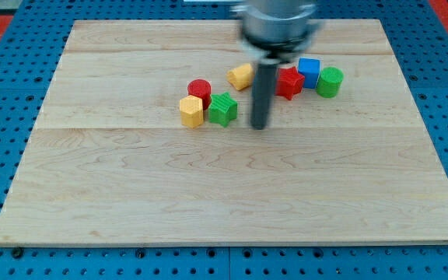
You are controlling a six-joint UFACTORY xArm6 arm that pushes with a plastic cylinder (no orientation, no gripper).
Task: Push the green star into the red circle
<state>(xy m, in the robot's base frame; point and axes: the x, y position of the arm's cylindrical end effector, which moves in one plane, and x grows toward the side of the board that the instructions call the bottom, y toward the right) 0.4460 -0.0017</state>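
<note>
No claw on this rig, just my tip [260, 126], sitting just right of the green star [223, 109]. Red circle [200, 90] lies up-left of the star, nearly touching. Push left and slightly up, slowly, staying clear of the yellow hexagon [191, 111].

My tip [260, 126] just right of green star [223, 109], red circle [200, 90] behind.

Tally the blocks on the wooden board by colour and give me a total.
Red: 2, a red circle block and a red star block
Yellow: 2, at and
Green: 2, a green star block and a green round block
Blue: 1
Total: 7
</note>
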